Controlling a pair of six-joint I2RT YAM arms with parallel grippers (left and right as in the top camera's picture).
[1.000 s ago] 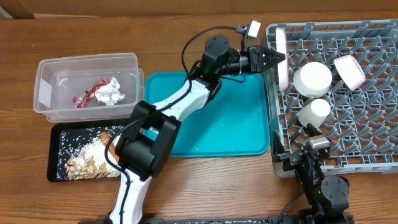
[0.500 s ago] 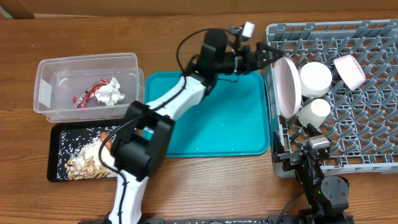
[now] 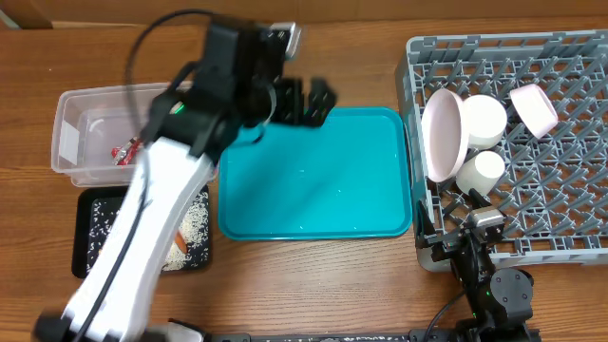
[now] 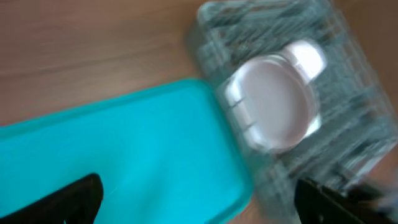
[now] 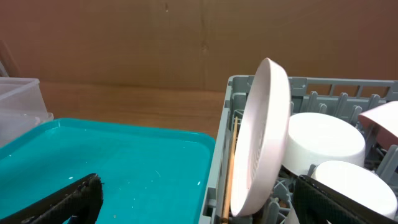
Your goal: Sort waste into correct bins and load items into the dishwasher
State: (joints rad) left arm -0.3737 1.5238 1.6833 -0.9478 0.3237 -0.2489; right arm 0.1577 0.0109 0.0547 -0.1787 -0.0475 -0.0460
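The large white plate point(image 3: 444, 133) stands on edge at the left side of the grey dish rack point(image 3: 570, 237), leaning against a white bowl point(image 3: 483, 118). A cup point(image 3: 480, 171) and another bowl point(image 3: 534, 106) sit beside them. My left gripper point(image 3: 304, 100) hangs open and empty over the teal tray's far left corner, blurred. In the left wrist view the plate point(image 4: 273, 102) and rack point(image 4: 354, 74) lie ahead of the left gripper point(image 4: 202, 208). My right gripper point(image 5: 205, 210) is open and empty, facing the plate point(image 5: 264, 137), with chopsticks point(image 5: 231, 168) along the rack's wall.
The teal tray point(image 3: 313, 180) lies mid-table. The clear tub point(image 3: 85, 109) at the left holds a red wrapper point(image 3: 125, 149), partly under my left arm. In front of it the black tray point(image 3: 95, 228) holds rice and an orange piece point(image 3: 180, 243). My right gripper point(image 3: 472, 237) rests by the rack's near edge.
My left gripper opened and let go of the plate, which now leans in the rack. The left arm has swung back left across the teal tray. The right arm has not moved.
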